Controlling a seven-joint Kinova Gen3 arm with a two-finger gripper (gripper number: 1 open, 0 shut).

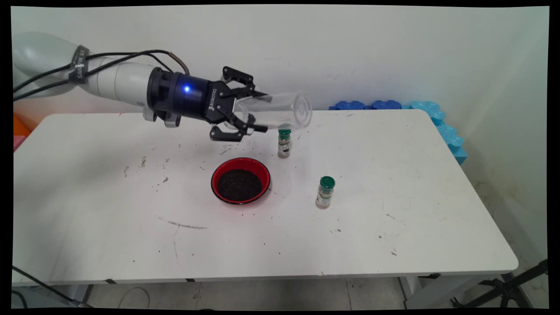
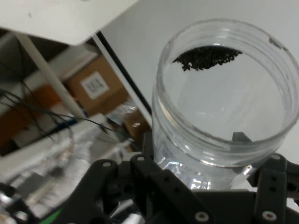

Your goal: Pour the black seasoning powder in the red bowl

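Observation:
My gripper point(image 1: 261, 112) hangs above the table's back middle, shut on a clear plastic jar point(image 1: 285, 109) that it holds lying sideways, round end to the right. In the hand view the jar point(image 2: 224, 93) rises between the fingers, and a small heap of dark grains point(image 2: 208, 57) clings inside its far wall. Below and slightly left of the jar stands a red bowl point(image 1: 261, 171) filled with dark grains point(image 1: 239, 184). A green-capped spice bottle point(image 1: 284, 142) stands upright just under the jar's end. A second such bottle point(image 1: 325, 192) stands right of the bowl.
Blue foam pieces point(image 1: 437, 117) lie along the white table's point(image 1: 393, 236) back right corner. Dark specks and smudges dot the tabletop. An orange object point(image 1: 19, 127) sits beyond the left edge, and a black tripod leg point(image 1: 503, 288) stands at the lower right.

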